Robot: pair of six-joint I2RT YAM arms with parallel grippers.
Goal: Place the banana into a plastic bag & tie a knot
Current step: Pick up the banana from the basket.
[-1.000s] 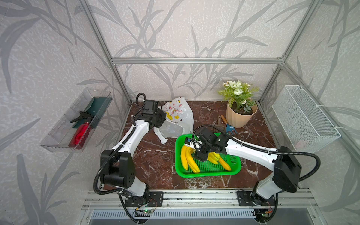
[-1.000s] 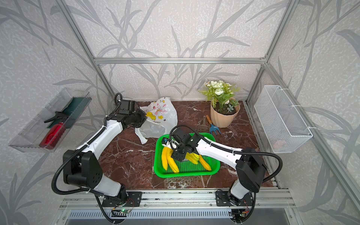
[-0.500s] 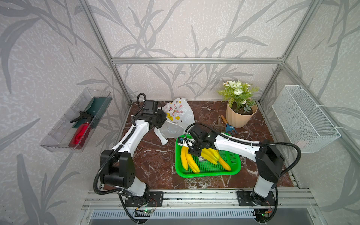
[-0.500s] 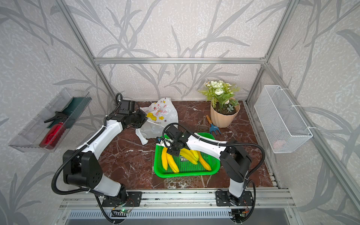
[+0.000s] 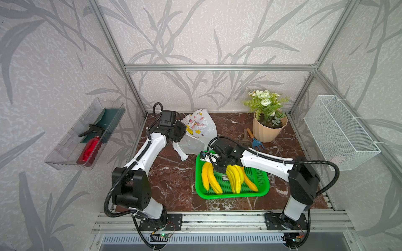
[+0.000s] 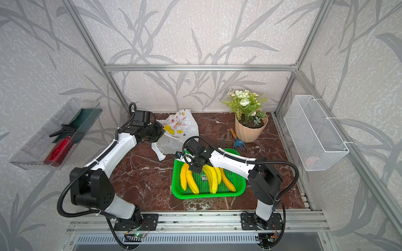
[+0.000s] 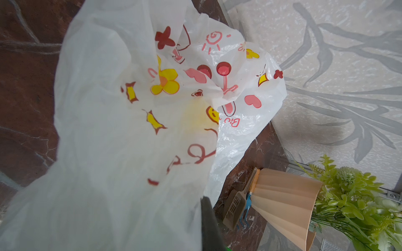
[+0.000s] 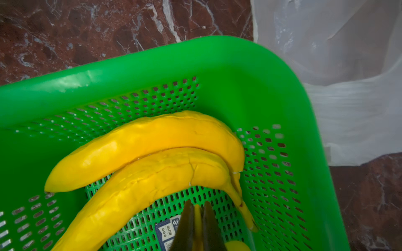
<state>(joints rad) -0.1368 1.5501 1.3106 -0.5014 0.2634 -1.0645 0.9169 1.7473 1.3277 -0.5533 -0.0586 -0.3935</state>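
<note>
The white plastic bag (image 5: pixel 200 128) printed with rabbits and yellow flowers lies at the back of the marble table, one handle trailing toward the basket. My left gripper (image 5: pixel 181 132) is shut on the bag's edge. In the left wrist view the bag (image 7: pixel 130 130) covers all but one dark finger (image 7: pixel 208 223). Several yellow bananas lie in the green basket (image 5: pixel 264 184). My right gripper (image 5: pixel 219 168) is shut on the thin stem of the middle banana bunch (image 5: pixel 235 180). In the right wrist view a yellow stem sits between the jaws of that gripper (image 8: pixel 197 206). The knot is out of view.
A potted plant (image 5: pixel 268 123) stands at the back right, with a brown scoop and a blue hand fork (image 5: pixel 255 141) beside it. A white wire basket (image 5: pixel 339 132) hangs on the right wall. A clear tray holding a red spray bottle (image 5: pixel 91 147) hangs on the left wall.
My right gripper has closed from open onto the banana stem at the basket's far side, and its elbow swung left. The left arm and the bag have not moved.
</note>
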